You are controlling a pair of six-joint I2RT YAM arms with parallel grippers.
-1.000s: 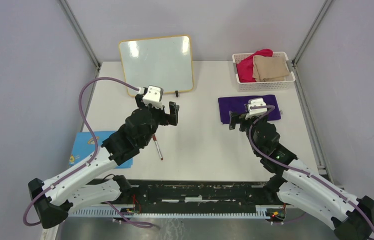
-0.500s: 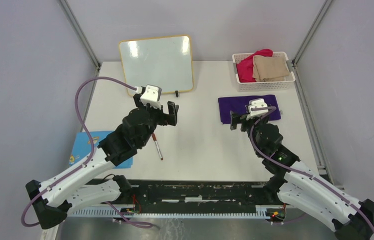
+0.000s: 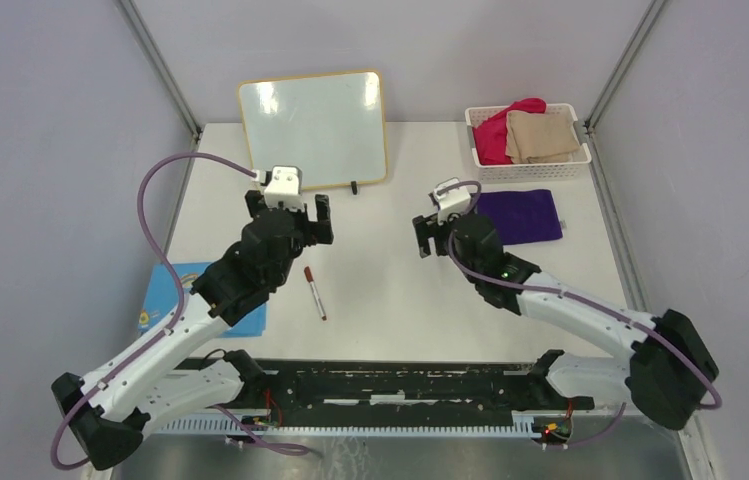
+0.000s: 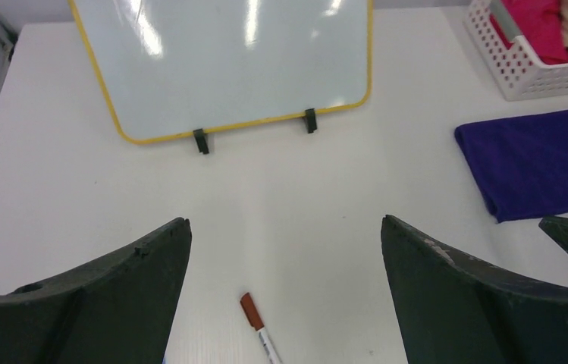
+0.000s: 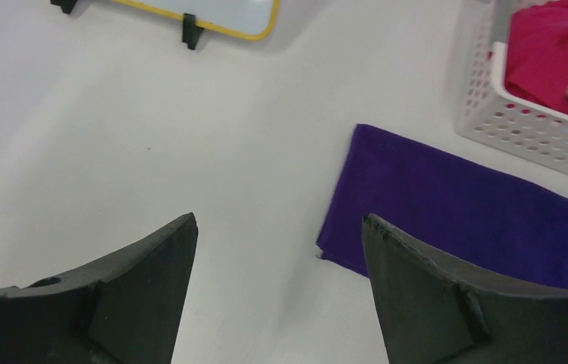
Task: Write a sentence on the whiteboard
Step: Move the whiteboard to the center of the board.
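Note:
The whiteboard (image 3: 315, 128) leans upright at the back of the table, yellow-framed on two black feet. Its white face (image 4: 227, 61) is blank, and no sentence shows on it. A red-capped marker (image 3: 315, 293) lies flat on the table. My left gripper (image 3: 287, 215) hovers open in front of the board, with the marker's cap (image 4: 251, 311) just below and between its jaws (image 4: 284, 221). My right gripper (image 3: 442, 238) hangs open and empty over bare table at mid-right. Its wrist view (image 5: 279, 218) shows the board's lower corner (image 5: 220, 15) at the top.
A purple cloth (image 3: 520, 215) lies flat on the right, just right of my right gripper (image 5: 462, 205). Behind it stands a white basket (image 3: 528, 170) holding red and beige cloths. A blue card (image 3: 165, 290) lies at the table's left front edge under my left arm.
My right arm has swung left off the purple cloth toward the table's middle, its jaws slightly narrower. My left gripper has drifted slightly left.

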